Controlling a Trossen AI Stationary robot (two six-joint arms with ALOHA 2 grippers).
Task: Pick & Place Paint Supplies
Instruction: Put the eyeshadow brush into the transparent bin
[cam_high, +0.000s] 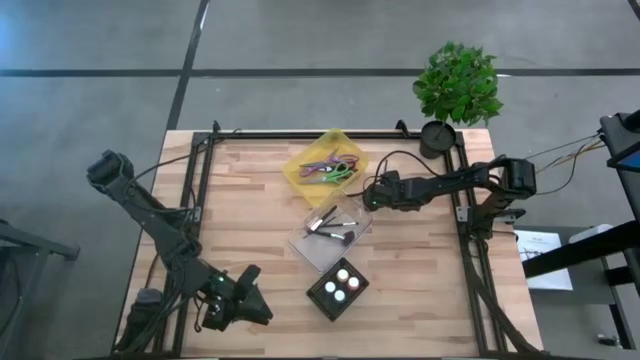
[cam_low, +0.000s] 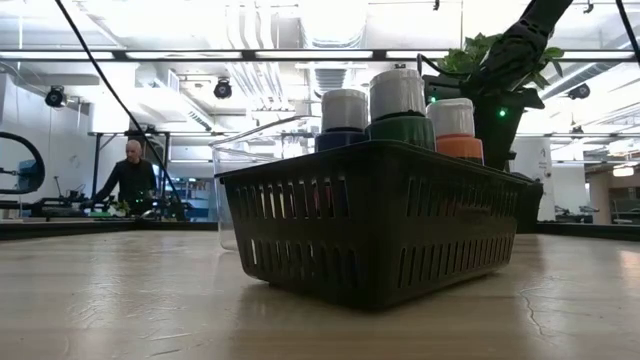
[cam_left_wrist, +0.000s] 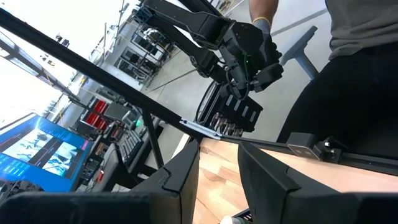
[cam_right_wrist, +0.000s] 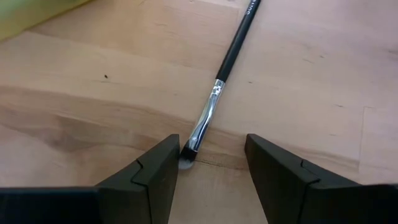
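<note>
Between open right hand fingers, brush

Four capped bottles in one black basket, one yellow tray, one clear tub holding maybe three brushes, one plant.

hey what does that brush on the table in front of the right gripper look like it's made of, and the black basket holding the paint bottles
Brush: glossy black handle, probably lacquered wood or plastic; a shiny silver collar, likely metal, since it reflects light; soft pale bristles at the tip. It lies on the wooden table between the open right gripper fingers.
Black basket: matte dark plastic by the look, moulded with rows of slots in its walls.
</note>
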